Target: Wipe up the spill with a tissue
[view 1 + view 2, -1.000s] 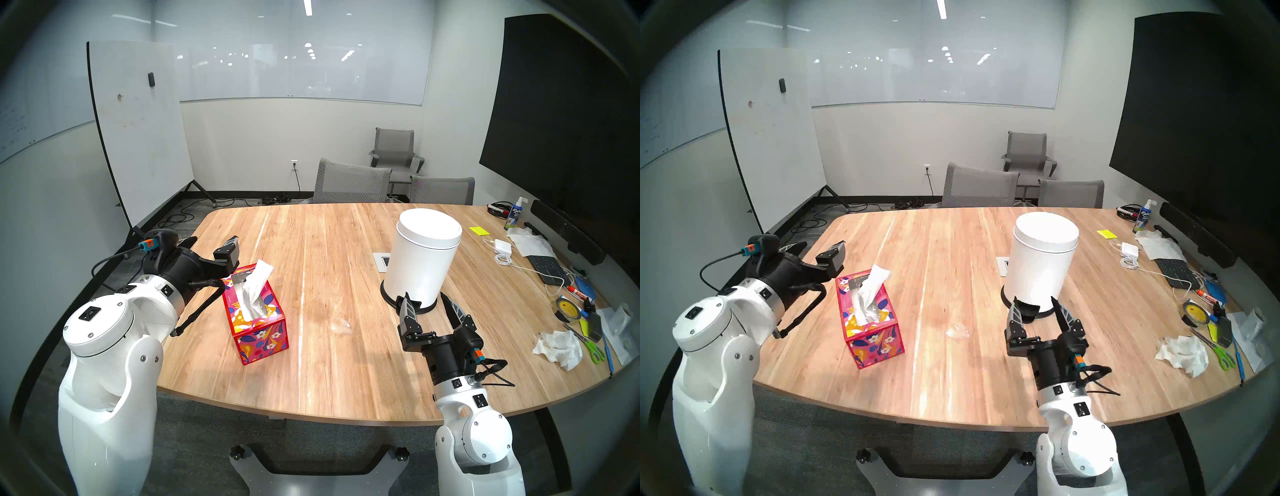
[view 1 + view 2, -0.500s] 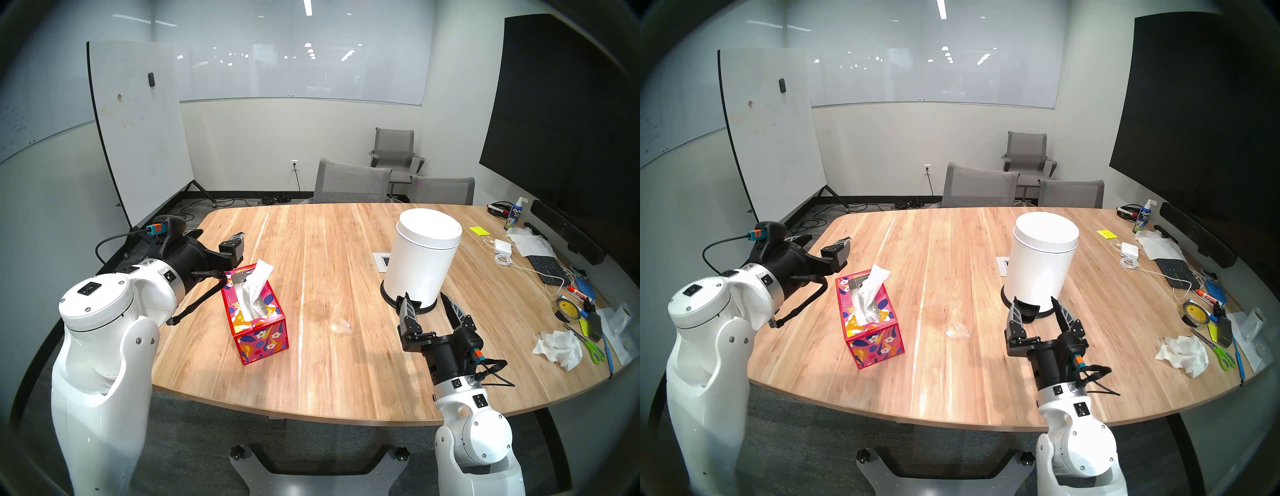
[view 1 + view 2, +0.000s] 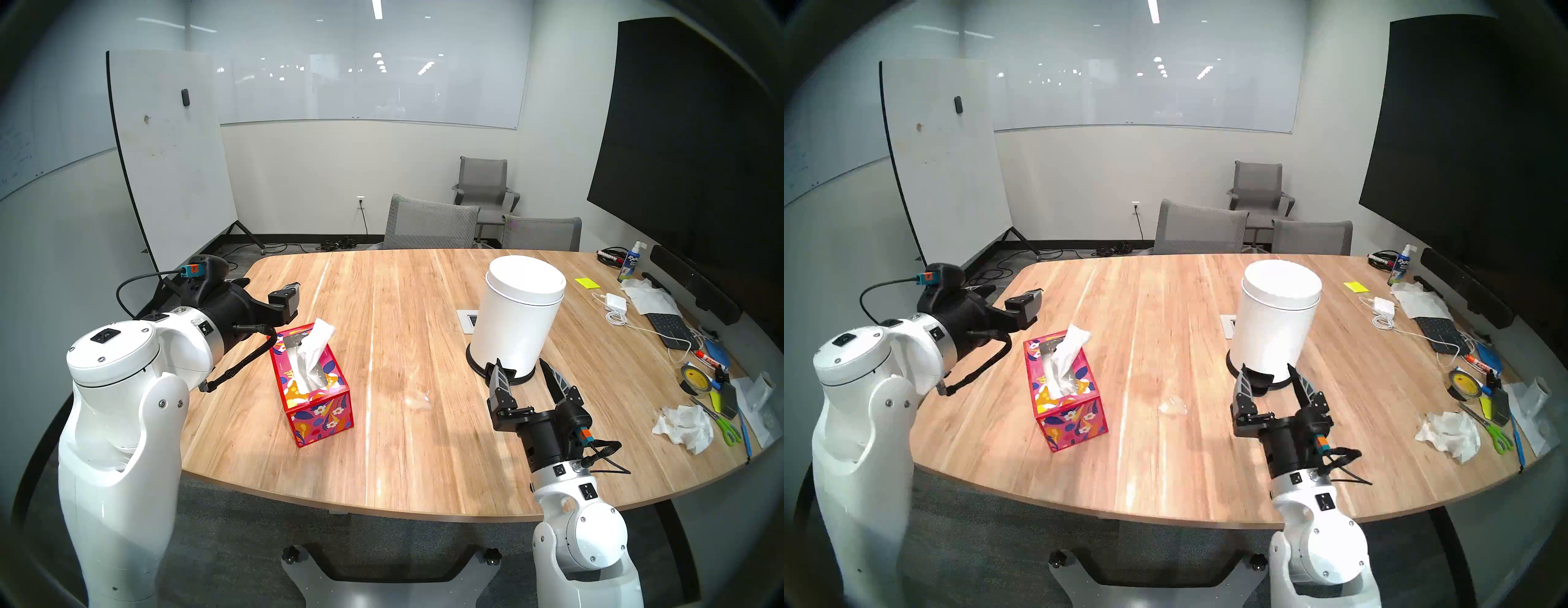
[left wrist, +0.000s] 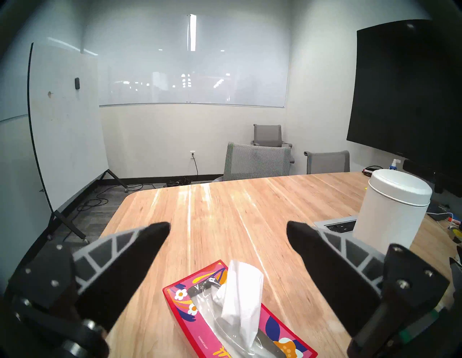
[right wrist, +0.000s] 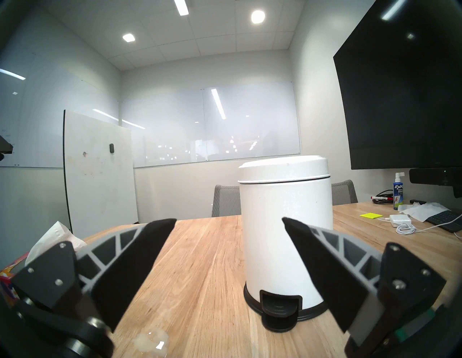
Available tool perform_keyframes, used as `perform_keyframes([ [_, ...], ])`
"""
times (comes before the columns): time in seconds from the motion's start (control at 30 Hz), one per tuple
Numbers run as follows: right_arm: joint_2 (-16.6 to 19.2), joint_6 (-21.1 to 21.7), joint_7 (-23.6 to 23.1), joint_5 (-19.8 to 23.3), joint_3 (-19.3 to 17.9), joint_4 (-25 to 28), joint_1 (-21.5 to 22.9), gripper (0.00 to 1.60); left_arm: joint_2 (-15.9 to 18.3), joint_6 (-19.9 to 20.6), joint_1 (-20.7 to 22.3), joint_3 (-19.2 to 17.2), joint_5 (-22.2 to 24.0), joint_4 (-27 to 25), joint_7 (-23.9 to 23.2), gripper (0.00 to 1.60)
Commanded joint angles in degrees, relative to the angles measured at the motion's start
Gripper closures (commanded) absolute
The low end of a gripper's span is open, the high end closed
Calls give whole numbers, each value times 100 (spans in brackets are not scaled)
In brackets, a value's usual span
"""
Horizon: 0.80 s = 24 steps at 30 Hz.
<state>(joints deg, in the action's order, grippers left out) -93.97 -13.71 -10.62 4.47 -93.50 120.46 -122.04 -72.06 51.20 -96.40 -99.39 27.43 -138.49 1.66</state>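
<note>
1. The spill (image 3: 418, 400) is a small clear glossy patch on the wooden surface (image 3: 382, 467), between the tissue box (image 3: 314, 403) and the white bin (image 3: 515, 316).
2. The tissue (image 3: 316, 344) sticks up out of the slot of the red floral box, still in it, loosely creased.
3. The left claw (image 4: 228, 230) hovers above the far end of the box, pointing roughly level across the surface; its jaws are spread wide and empty, clear of the tissue below them.
4. The right claw (image 3: 524, 371) hangs over the near right part of the surface, just in front of the bin's black pedal (image 5: 280, 312); its jaws are spread wide with nothing between them.
5. In the right wrist view the spill (image 5: 152, 341) lies low and left of the bin, near the left finger.
6. A crumpled paper wad (image 3: 685, 426) lies near the right edge, well apart from the spill, beside green scissors (image 3: 727, 431) and a tape roll (image 3: 693, 379).
</note>
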Motion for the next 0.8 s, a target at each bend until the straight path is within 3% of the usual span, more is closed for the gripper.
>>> perform_keyframes([
  [0.0, 14, -20, -12, -5, -3, 116, 16, 0, -10, 110, 165, -34, 56, -151, 11, 0],
  [0.77, 14, -19, -12, -5, -4, 117, 15, 0, 15, -132, 48, -114, 67, -151, -144, 0],
])
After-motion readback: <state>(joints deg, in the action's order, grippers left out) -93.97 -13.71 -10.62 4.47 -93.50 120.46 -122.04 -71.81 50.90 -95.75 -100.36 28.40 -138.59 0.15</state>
